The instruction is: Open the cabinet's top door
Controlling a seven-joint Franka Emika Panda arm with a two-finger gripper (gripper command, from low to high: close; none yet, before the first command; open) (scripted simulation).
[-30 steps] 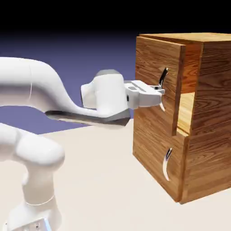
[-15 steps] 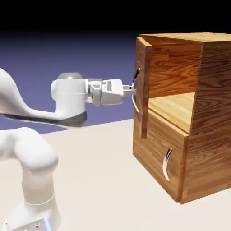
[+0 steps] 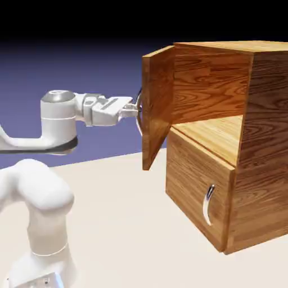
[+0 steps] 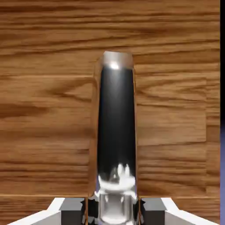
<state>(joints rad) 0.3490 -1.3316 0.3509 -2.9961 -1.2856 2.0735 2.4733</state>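
The brown wood-grain cabinet (image 3: 247, 140) stands at the exterior view's right. Its top door (image 3: 157, 104) is swung far out to the left, baring the upper compartment's wooden floor (image 3: 216, 135). My gripper (image 3: 136, 111) is shut on the top door's curved silver handle (image 3: 139, 115) at the door's outer face. In the hand view the handle (image 4: 115, 136) runs up from between my fingertips (image 4: 70, 213) as a dark shiny bar, with the door's wood (image 4: 48, 110) filling the picture behind it.
The lower panel (image 3: 197, 197) stays shut, its silver handle (image 3: 208, 203) untouched. My white arm (image 3: 56, 121) stretches level from the left above the pale table (image 3: 129, 225). The robot's base (image 3: 39, 225) stands at lower left.
The top door has swung from slightly ajar to wide open. My gripper has pulled back to the left with the handle in it.
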